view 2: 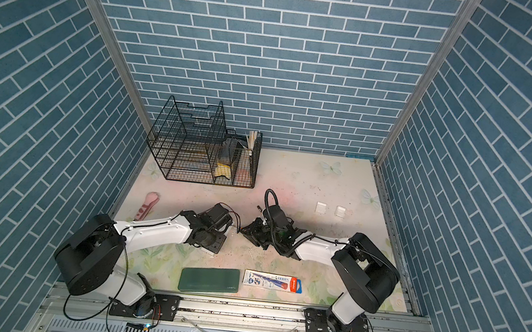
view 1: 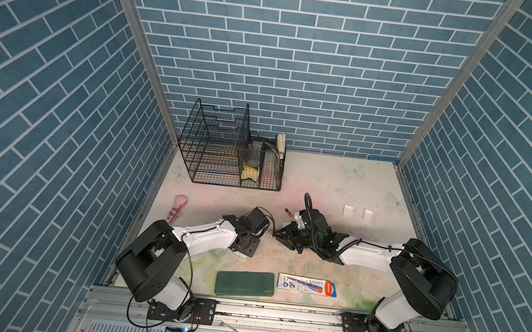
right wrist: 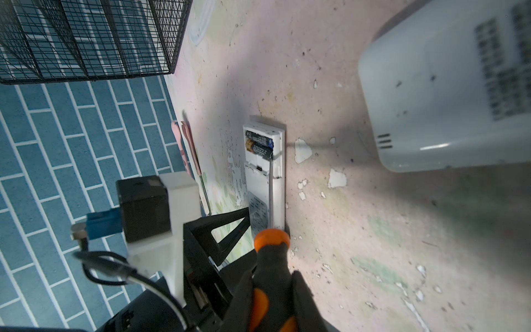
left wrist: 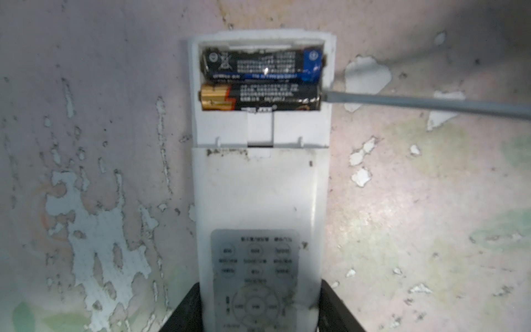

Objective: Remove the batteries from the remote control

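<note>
We see the left gripper (left wrist: 260, 312) clamping the remote (left wrist: 258, 186), and the right gripper (right wrist: 271, 301) clamping the screwdriver (right wrist: 271, 253) (tip buried beside two batteries (left wrist: 260, 99)).

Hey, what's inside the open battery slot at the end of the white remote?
Inside the remote, side by side, lie a blue-ended battery and a gold-ended battery. The screwdriver tip sits at the gold-ended one's dark end. The slot floor and contacts beneath are covered.

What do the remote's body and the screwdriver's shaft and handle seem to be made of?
Remote control: likely plastic, matte white, scuffed, with moulded clips.
Screwdriver shaft: probably metal, dull grey, thin and straight.
Screwdriver handle: perhaps rubbery plastic, black with orange parts.
</note>
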### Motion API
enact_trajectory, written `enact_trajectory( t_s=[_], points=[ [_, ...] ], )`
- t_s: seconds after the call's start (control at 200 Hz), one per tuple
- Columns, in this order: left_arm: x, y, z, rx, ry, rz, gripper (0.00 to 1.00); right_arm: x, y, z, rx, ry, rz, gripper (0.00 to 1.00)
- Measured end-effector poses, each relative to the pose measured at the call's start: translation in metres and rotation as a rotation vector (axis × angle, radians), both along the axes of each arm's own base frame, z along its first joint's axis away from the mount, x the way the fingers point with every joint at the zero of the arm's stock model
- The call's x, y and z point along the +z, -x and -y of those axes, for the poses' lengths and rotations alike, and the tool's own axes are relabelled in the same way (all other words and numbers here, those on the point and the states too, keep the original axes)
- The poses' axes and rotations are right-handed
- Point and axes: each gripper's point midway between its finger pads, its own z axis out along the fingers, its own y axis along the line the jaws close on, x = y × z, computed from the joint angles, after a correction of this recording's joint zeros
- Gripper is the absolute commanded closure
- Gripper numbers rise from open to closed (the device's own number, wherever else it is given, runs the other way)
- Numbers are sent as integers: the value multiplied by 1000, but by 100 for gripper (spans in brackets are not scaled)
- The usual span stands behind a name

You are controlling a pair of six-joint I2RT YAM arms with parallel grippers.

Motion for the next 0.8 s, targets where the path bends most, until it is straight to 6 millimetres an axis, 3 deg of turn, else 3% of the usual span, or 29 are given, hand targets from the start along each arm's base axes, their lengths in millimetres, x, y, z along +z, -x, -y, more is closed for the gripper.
enact_trajectory(
  t_s=[0.8],
  points=[
    [0,4,6,-41,14,-12,67,5,6,10,9,38,4,100]
  ],
)
